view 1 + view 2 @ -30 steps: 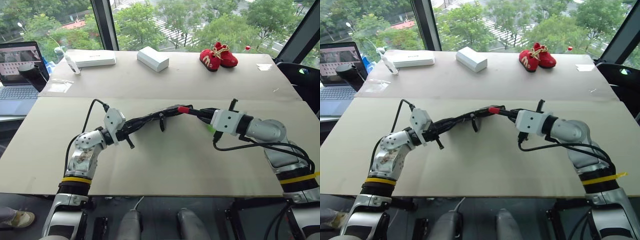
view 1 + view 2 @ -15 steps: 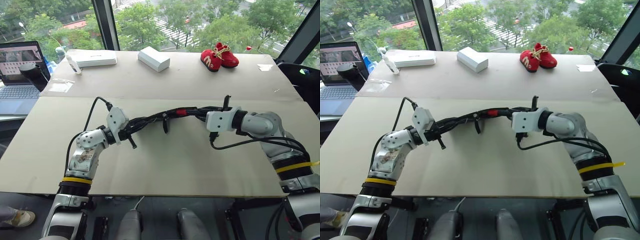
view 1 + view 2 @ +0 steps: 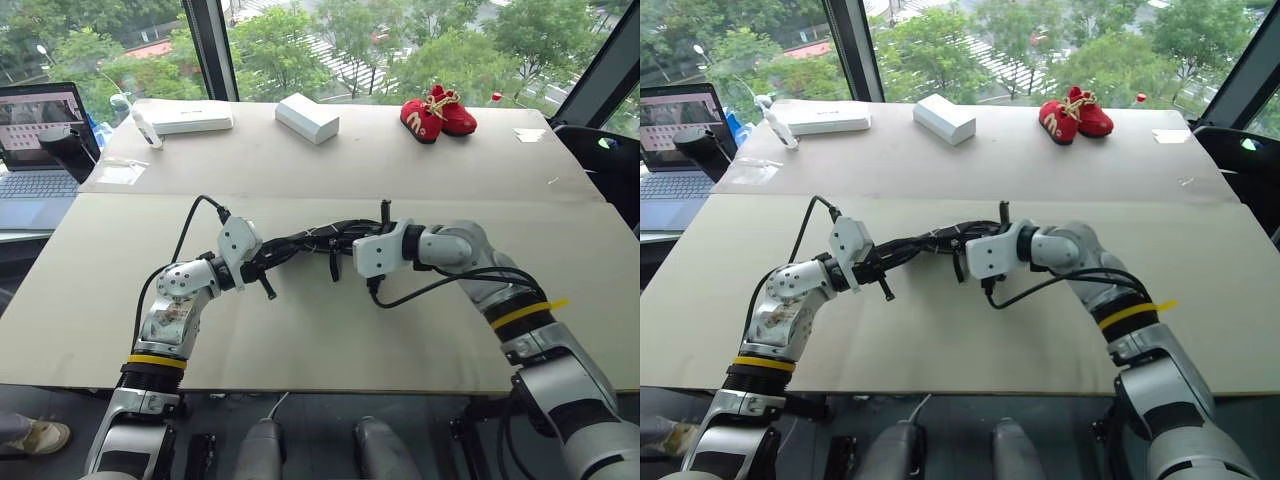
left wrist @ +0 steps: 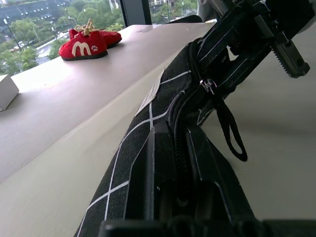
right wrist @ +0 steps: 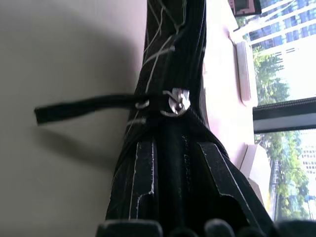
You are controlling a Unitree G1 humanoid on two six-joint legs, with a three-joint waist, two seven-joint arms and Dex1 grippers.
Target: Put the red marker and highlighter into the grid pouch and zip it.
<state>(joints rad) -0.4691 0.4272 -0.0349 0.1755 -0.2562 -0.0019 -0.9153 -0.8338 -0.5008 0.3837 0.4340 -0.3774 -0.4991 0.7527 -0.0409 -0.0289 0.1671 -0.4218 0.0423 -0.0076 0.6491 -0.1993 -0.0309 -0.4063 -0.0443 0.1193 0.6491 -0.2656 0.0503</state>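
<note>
Left claw point(image 3: 283, 250) and right claw point(image 3: 338, 240) clamped

Beige table point(image 3: 420, 330), red shoes point(image 3: 437, 112), white boxes point(image 3: 306, 117)

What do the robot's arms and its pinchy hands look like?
Both arms are shiny silver metal with a yellow band around the forearm and black joints. Loose black cables loop to white box-shaped wrist blocks. The left gripper and right gripper each have two flat black fingers, ridged along the edges.

Black grid pouch point(image 3: 305, 240), airborne, strap dangling
</note>
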